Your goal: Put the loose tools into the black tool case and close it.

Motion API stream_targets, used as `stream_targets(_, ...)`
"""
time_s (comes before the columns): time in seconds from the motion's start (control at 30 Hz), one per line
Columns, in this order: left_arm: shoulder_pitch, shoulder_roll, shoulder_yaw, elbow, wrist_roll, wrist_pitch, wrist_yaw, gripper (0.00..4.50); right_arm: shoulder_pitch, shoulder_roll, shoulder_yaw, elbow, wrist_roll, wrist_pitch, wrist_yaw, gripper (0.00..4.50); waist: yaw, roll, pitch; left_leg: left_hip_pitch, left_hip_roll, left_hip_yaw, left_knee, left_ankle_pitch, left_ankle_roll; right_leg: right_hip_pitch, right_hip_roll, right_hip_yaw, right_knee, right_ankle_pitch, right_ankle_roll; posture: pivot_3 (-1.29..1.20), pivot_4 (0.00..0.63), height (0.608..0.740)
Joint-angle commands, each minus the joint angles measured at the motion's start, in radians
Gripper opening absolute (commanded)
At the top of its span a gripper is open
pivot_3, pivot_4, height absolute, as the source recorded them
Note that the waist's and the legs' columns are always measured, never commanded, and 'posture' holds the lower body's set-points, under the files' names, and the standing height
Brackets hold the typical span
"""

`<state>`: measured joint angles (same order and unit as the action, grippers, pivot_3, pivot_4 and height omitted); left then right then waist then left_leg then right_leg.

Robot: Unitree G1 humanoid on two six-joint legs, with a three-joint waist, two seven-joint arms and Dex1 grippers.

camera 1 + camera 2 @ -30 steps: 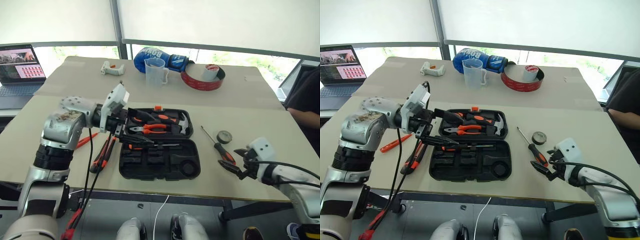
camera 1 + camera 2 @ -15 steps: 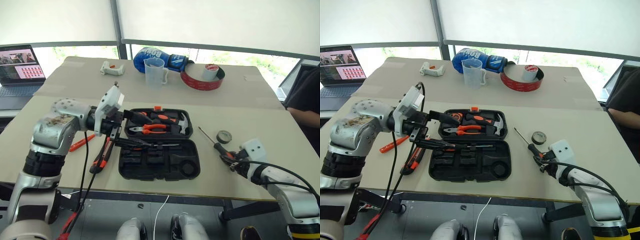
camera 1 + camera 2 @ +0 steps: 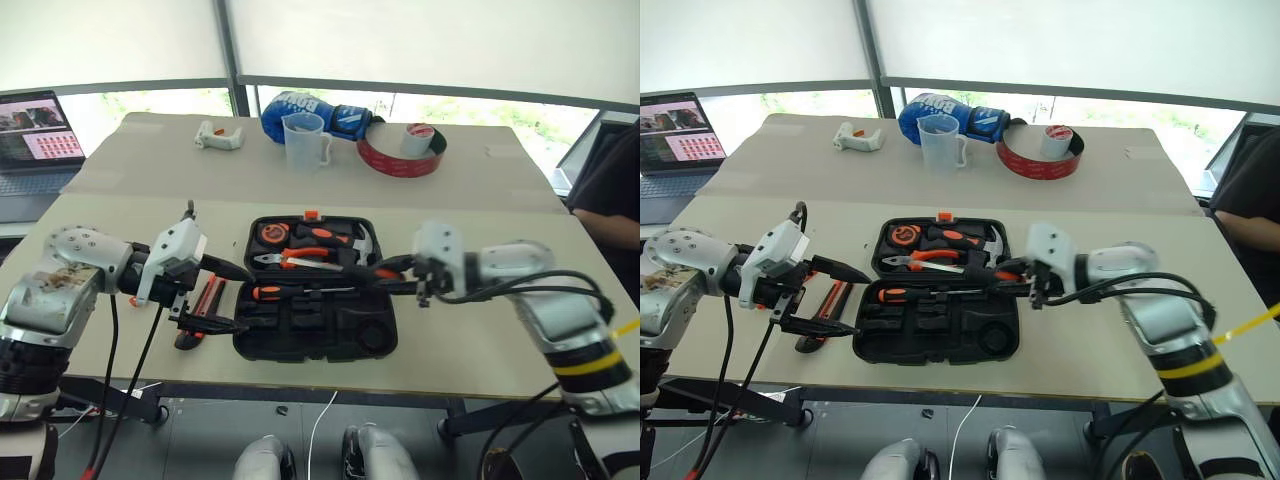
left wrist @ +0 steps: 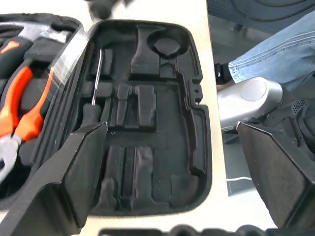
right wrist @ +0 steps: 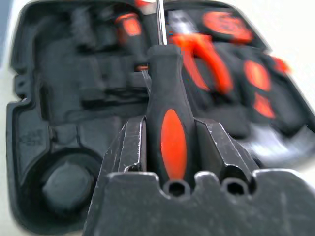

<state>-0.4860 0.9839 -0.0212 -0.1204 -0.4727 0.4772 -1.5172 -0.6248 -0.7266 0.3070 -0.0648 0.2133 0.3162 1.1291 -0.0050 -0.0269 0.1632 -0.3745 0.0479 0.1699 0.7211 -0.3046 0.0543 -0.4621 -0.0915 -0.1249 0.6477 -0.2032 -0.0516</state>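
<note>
Your right gripper (image 3: 392,272) has swung in from the table's right edge, where it hung beside the screwdriver (image 5: 170,123) a second ago, and now sits over the right side of the open black tool case (image 3: 385,330). Its jaws are clenched on that screwdriver's orange-and-black handle, with the shaft pointing leftward across the case. Your left gripper (image 3: 222,298) has pulled back from over the case to just off its left edge, jaws spread wide and grasping nothing.

Below the held tool, the case lies open on the table (image 3: 480,350). Another screwdriver (image 3: 300,292) lies across its middle, and the far half holds the pliers (image 3: 290,260), hammer (image 3: 362,243) and tape measure (image 3: 270,234).

More loose tools (image 3: 205,305) lie on the table just left of the case, under your left jaws.

At the far side of the table you have a measuring jug (image 3: 302,141), a big red tape roll (image 3: 405,152) and a laptop (image 3: 35,140) at the far left.
</note>
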Motion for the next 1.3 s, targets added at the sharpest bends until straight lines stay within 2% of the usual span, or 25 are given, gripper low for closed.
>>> stream_targets(0.03,0.004,0.015,0.036,-0.037,-0.012,-0.003,0.025,4.50,-0.034,0.019,0.032,0.058,-0.073,-0.113,0.030,1.05,0.005,0.000,0.000,-0.002,-0.001,0.000,0.001,0.000,0.000,-0.001,0.000,0.000,0.000,0.000,0.000,0.00,0.150,0.714)
stream_targets(0.2,0.015,0.020,0.043,-0.047,-0.015,-0.001,0.044,4.50,-0.031,0.030,0.029,0.070,-0.098,-0.121,0.037,1.05,0.005,0.000,0.000,-0.013,-0.001,0.000,0.008,0.000,0.001,-0.008,-0.001,-0.001,0.002,0.001,0.002,0.00,0.150,0.714)
stream_targets(0.5,0.007,0.015,0.039,-0.044,-0.018,-0.001,0.059,4.50,-0.003,0.018,0.020,0.058,-0.096,-0.096,0.059,1.05,-0.002,0.000,0.000,-0.012,0.000,0.000,0.008,0.000,0.001,-0.008,-0.001,-0.001,0.003,0.001,0.002,0.00,0.150,0.714)
stream_targets(0.57,-0.003,0.009,0.033,-0.041,-0.015,-0.002,0.062,4.50,-0.004,0.024,0.025,0.057,-0.100,-0.070,0.058,2.07,-0.005,0.000,0.000,-0.012,0.000,0.000,0.008,0.000,0.001,-0.009,-0.001,0.000,0.004,0.001,0.002,0.00,0.150,0.714)
stream_targets(0.8,-0.019,0.004,0.025,-0.040,-0.016,0.003,0.066,4.50,-0.013,0.045,-0.001,0.052,-0.084,-0.003,0.049,4.41,-0.007,0.000,0.000,-0.010,0.000,0.001,0.008,0.000,0.000,-0.009,-0.001,0.001,0.007,0.000,0.001,0.00,0.150,0.714)
stream_targets(0.83,-0.019,0.005,0.025,-0.040,-0.016,0.003,0.066,4.50,-0.013,0.049,-0.008,0.046,-0.080,0.003,0.048,4.49,-0.007,0.000,0.000,-0.010,0.000,0.001,0.008,0.000,0.000,-0.009,-0.001,0.001,0.008,0.000,0.001,0.00,0.150,0.714)
stream_targets(0.97,-0.022,0.004,0.022,-0.038,-0.014,0.005,0.067,4.50,-0.036,0.093,-0.038,0.029,-0.034,0.075,0.021,4.49,-0.008,0.000,0.000,-0.010,0.000,0.001,0.008,0.000,0.000,-0.009,-0.001,0.001,0.008,0.000,0.001,0.00,0.150,0.714)
stream_targets(1.07,-0.027,-0.002,0.016,-0.033,-0.008,0.000,0.071,4.50,-0.049,0.127,-0.029,0.035,-0.034,0.088,0.015,3.73,-0.009,0.000,0.000,-0.010,0.000,0.001,0.009,0.000,0.000,-0.010,-0.001,0.001,0.009,0.000,0.001,0.00,0.150,0.714)
stream_targets(1.3,-0.026,-0.007,0.011,-0.035,-0.008,-0.001,0.078,4.50,-0.065,0.169,0.020,0.067,-0.086,0.065,-0.001,1.30,-0.008,0.000,0.000,-0.011,-0.001,0.001,0.009,0.000,0.000,-0.010,-0.001,0.001,0.009,0.000,0.001,0.00,0.150,0.714)
